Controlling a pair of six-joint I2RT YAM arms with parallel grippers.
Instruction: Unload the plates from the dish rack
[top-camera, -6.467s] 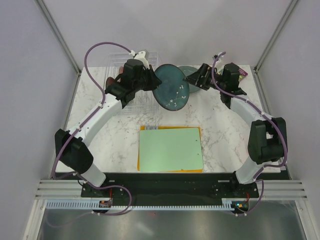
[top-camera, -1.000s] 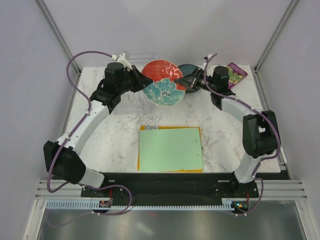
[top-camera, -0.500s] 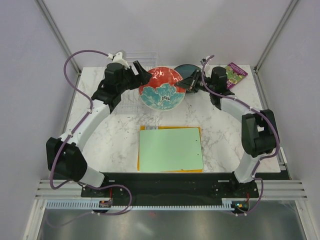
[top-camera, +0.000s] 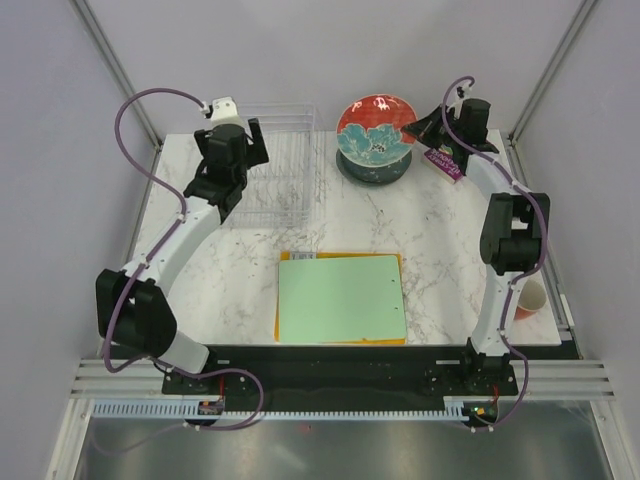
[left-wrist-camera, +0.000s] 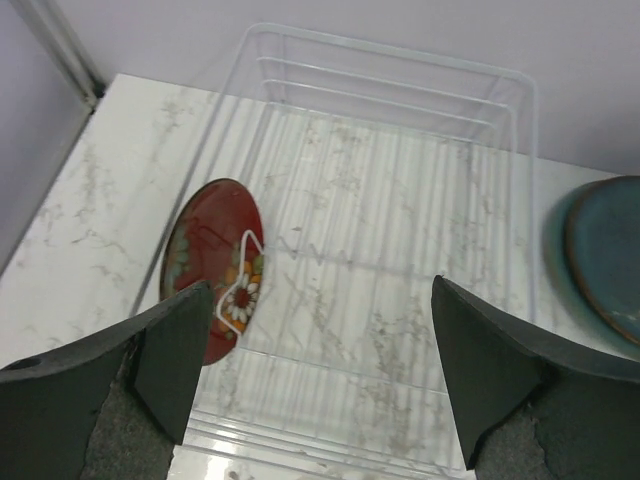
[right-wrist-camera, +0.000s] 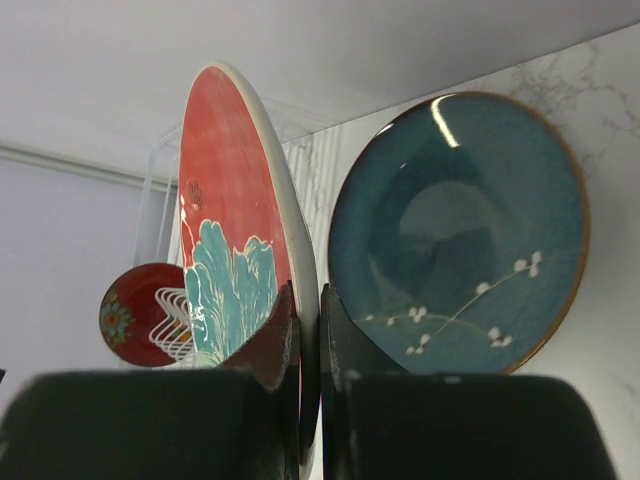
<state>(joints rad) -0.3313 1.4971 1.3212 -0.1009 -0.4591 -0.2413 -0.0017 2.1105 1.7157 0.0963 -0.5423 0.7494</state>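
Marbled surface (top-camera: 430, 240), grey walls (top-camera: 320, 50). Left tool (left-wrist-camera: 320, 340) apart above dish rack (left-wrist-camera: 390, 90); right tool (right-wrist-camera: 308, 330) clamped on red teal-flowered plate (right-wrist-camera: 230, 200).

My left arm (top-camera: 175, 235) is stretched out diagonally toward the far left, elbow low near the base. My left hand (left-wrist-camera: 320, 290) points away and down, its fingers (left-wrist-camera: 175, 350) spread wide with nothing between them. My right arm (top-camera: 500, 220) runs straight up the right side and folds at the elbow, with the wrist turned inward at the far end. My right hand (right-wrist-camera: 305, 315) points left, jaws pinched tight on the rim of the red plate (right-wrist-camera: 230, 200), which it holds on edge.
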